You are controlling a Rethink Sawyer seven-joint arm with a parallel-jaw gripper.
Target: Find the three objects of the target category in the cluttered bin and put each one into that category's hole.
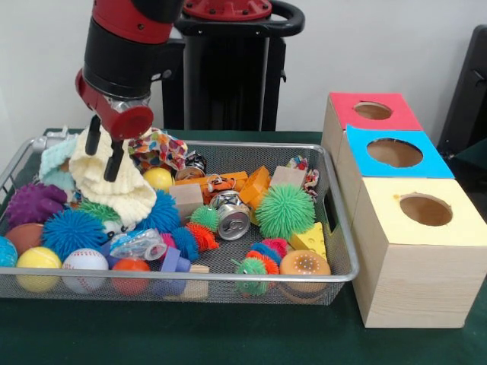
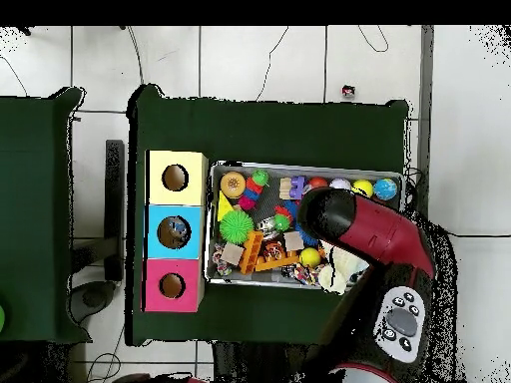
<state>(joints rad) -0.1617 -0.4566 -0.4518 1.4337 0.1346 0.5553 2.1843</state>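
Note:
The bin [image 1: 190,279] is a shallow silver wire-mesh basket full of toys; it also shows in the overhead view [image 2: 299,167]. My gripper [image 1: 103,152] hangs over the bin's left end. Its two black fingers [image 1: 114,161] pinch a cream knitted cloth [image 1: 114,190] that drapes down onto the pile. In the overhead view the red arm [image 2: 374,234] hides the gripper, and only a bit of the cloth [image 2: 344,267] shows. Three wooden boxes stand beside the bin, each with a round hole: red top [image 1: 373,112], blue top [image 1: 394,152], yellow top [image 1: 424,209].
The bin holds a green spiky ball [image 1: 284,211], a crushed can [image 1: 232,219], a cheese wedge [image 1: 310,239], a donut [image 1: 304,264], a baseball [image 1: 84,262], a blue spiky ball [image 1: 70,230], a purple spiky toy [image 1: 34,204] and orange blocks [image 1: 228,182]. The black pedestal [image 1: 228,68] stands behind.

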